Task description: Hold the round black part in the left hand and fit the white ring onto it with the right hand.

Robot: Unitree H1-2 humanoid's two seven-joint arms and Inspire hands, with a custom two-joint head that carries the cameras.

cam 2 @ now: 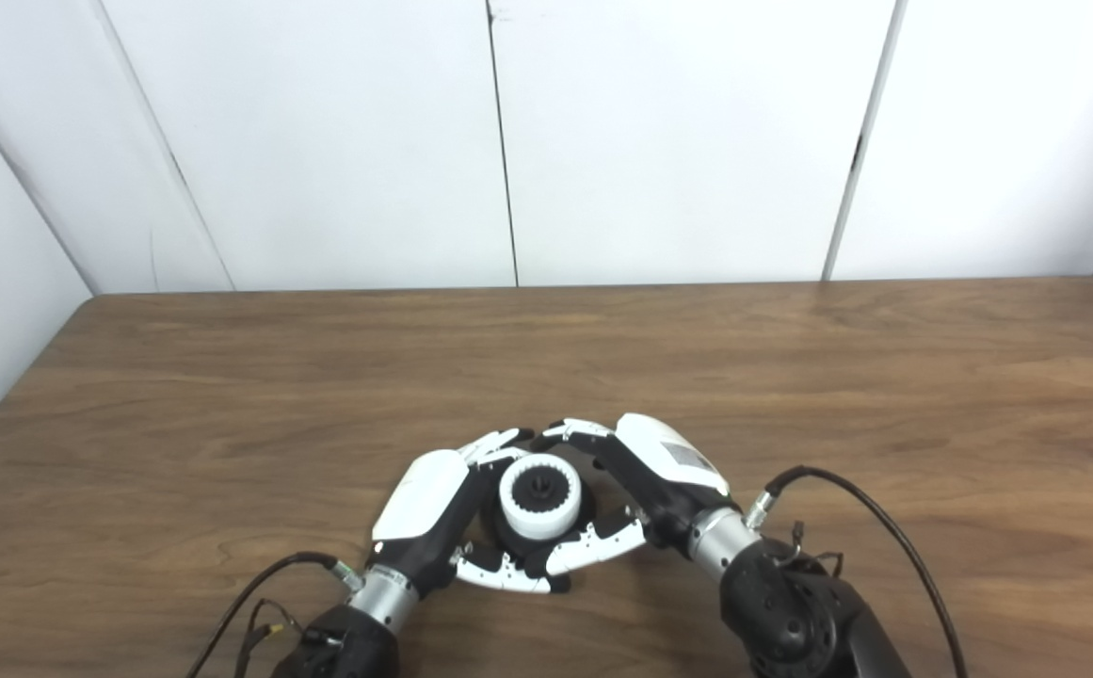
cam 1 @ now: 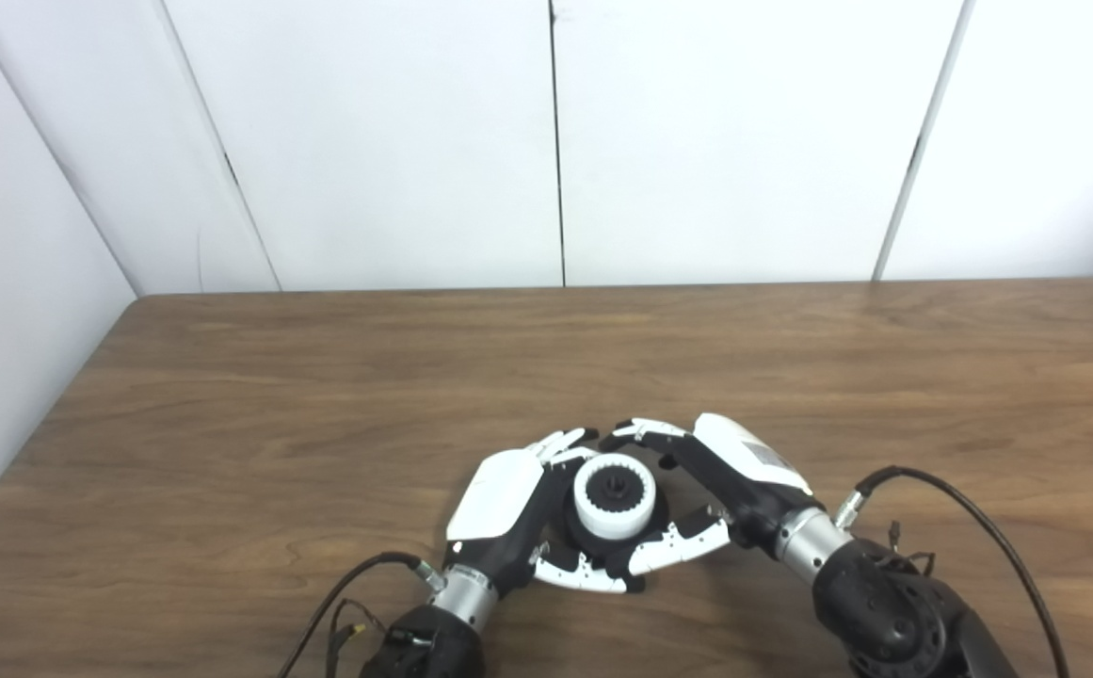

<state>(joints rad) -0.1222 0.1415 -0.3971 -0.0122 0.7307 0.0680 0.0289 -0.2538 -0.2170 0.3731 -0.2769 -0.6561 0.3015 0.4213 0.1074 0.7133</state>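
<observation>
Both robot hands meet at near-centre of the desk, cupped round the assy from either side.

Left robot hand: curled round the left side of the round black part, fingers at far edge, thumb at near edge. Reads as a hold on the part. Whether the part rests on the desk or is lifted just clear: can't tell.

White ring: sits on top of the black part, toothed inner rim facing up, dark hub visible in its centre. Looks level and about concentric w/ the part.

Right robot hand: curled in from the right, fingertips at the ring's far edge, thumb at near edge. Contact w/ ring likely but not certain, as the thumb may lie on the black part instead.

Step, est.: fitting stage, ring placed on part; full seating not confirmable from above.

Next move calls for: downward press w/ right, kept square so the ring doesn't cock; left must brace vs. that push. Then ease right off w/o dragging the ring.
</observation>
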